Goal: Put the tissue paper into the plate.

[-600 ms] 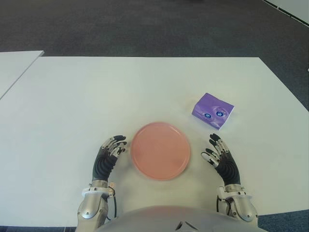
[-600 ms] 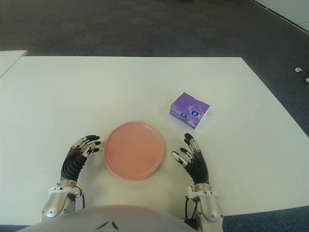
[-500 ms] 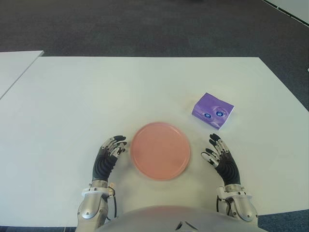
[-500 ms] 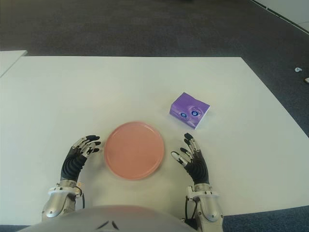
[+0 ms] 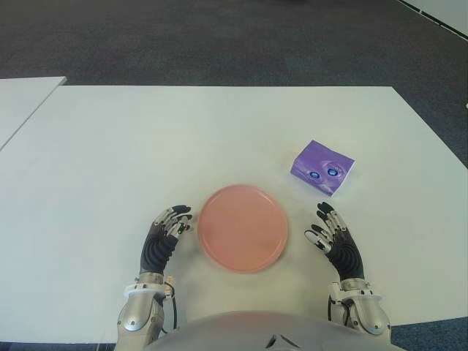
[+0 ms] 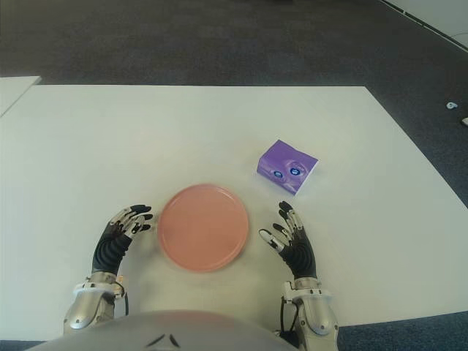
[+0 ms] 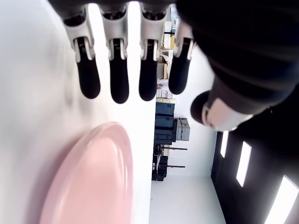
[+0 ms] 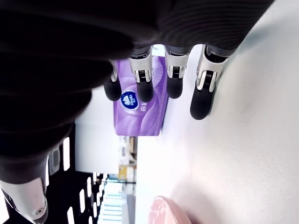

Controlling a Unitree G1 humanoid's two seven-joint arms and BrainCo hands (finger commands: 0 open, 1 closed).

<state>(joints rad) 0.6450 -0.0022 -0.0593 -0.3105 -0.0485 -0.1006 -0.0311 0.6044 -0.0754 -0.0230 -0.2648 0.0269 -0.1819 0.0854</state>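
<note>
The tissue pack (image 5: 322, 167) is a small purple packet with a glossy wrapper and two round blue-and-white marks on the side facing the robot; it lies flat on the white table (image 5: 146, 146), beyond and to the right of the plate (image 5: 242, 228), well apart from its rim and turned a little askew. The plate is round, pink and shallow, with nothing in it. The left hand (image 5: 162, 237) shows just left of the plate, fingers partly curled, holding nothing; the right hand (image 5: 334, 239) shows to the right of the plate, nearer the robot than the tissue pack, its fingers nearly straight and empty. The eye views give the whole layout — plate in the middle, a hand on each side, the pack farther out. The wrist views add detail: the right wrist view shows the pack past the fingertips (image 8: 202, 105), one round mark plain on its wrapper, clearly not touched, with a sliver of the plate's rim at the edge; the left wrist view shows the plate's raised rim close beside four dark fingertips, with shelving and boxes in the room beyond.
</note>
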